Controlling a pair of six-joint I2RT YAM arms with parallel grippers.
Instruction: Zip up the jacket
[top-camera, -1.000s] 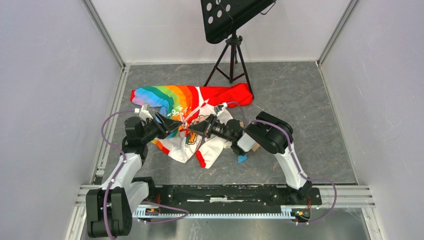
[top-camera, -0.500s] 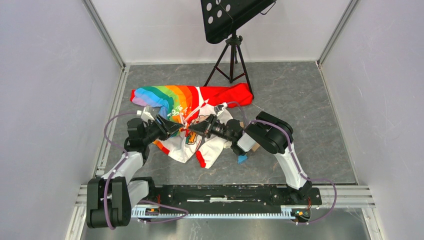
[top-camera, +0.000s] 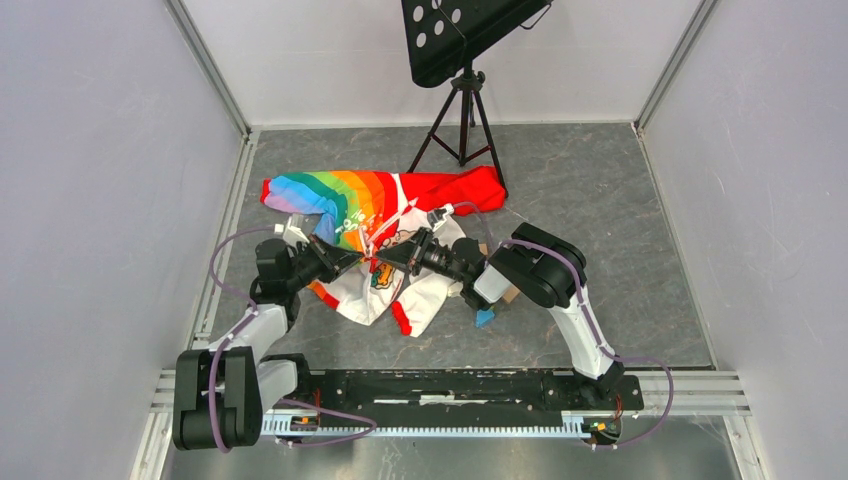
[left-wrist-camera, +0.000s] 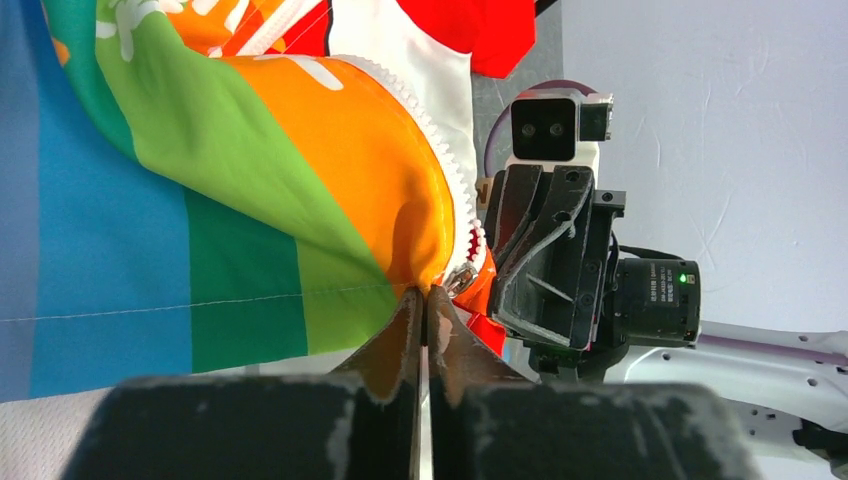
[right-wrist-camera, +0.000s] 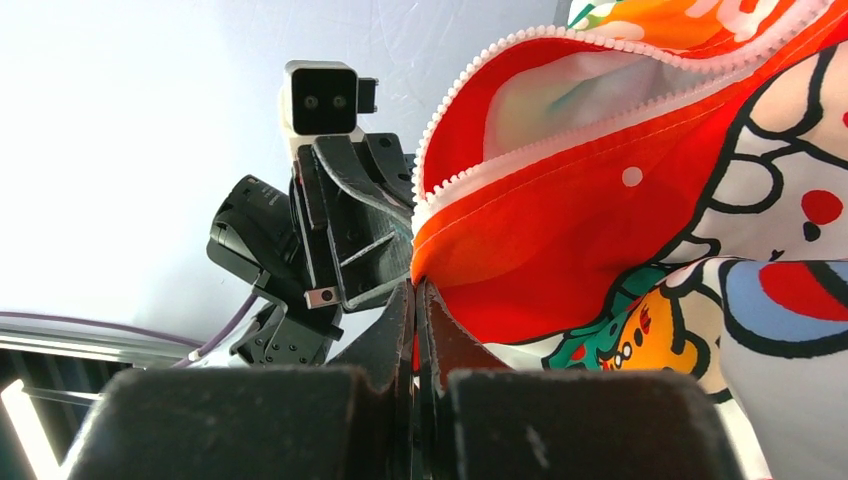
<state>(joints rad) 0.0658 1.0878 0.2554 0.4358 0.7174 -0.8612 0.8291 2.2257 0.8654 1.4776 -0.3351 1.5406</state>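
Note:
The jacket (top-camera: 400, 215) lies crumpled mid-table, its rainbow panel (top-camera: 325, 195) at the back left and its red sleeve (top-camera: 455, 188) at the back right. My two grippers meet tip to tip over its front. The left gripper (top-camera: 358, 261) (left-wrist-camera: 425, 293) is shut on the orange hem beside the silver zipper slider (left-wrist-camera: 461, 278); white zipper teeth (left-wrist-camera: 452, 175) run up from there. The right gripper (top-camera: 382, 262) (right-wrist-camera: 414, 286) is shut on the red hem below the other row of zipper teeth (right-wrist-camera: 480, 165). The zipper is open above the grippers.
A black music stand (top-camera: 462, 110) stands on its tripod just behind the jacket. A small blue scrap (top-camera: 484, 318) and a brown piece (top-camera: 508, 294) lie by the right arm's elbow. White walls close in the grey table (top-camera: 600, 200) on three sides.
The left gripper has closed from open onto the hem by the slider, and its arm has sunk a little. The right gripper has stayed shut in place.

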